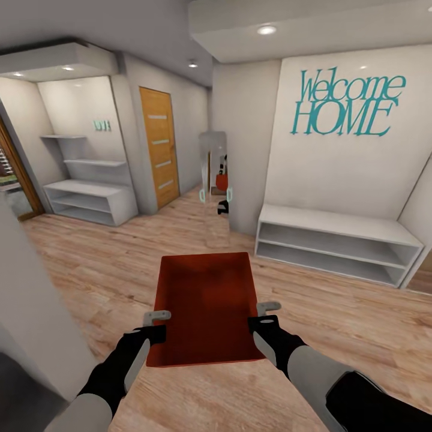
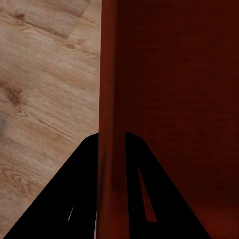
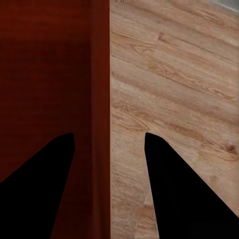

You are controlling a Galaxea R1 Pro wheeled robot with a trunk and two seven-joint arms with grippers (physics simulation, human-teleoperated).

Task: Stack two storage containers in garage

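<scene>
**Orange-red bin carried lengthwise down the hallway, one arm on each long wall**

Orange-red storage container (image 1: 207,306) is up off the light wood floor (image 1: 336,312), held out in front of the robot, and that's the only bin I can spot. We're clearly not in the garage: white shelving, a "Welcome HOME" sign (image 1: 348,102) and a wooden door (image 1: 159,147) well beyond the bin's far end.

What matters for whatever comes next is the orientation. The bin's long axis points straight away from the robot, toward the tall mirror (image 1: 215,186). The left gripper (image 1: 157,316) sits on the bin's left long wall and the right gripper (image 1: 268,307) on its right long wall, both toward the near end, so neither arm is really closer.

In the left wrist view the fingers (image 2: 82,199) straddle the wall, one inside the bin and one outside, the outer one against it but a gap showing on the inner side. The right wrist view has the wall running between the two fingers (image 3: 40,179) too, but there's a visible gap on the outer side, so I can't tell if that one is truly clamped.

My guess: set-down later will need the arms moving together, or the bin twists.
</scene>
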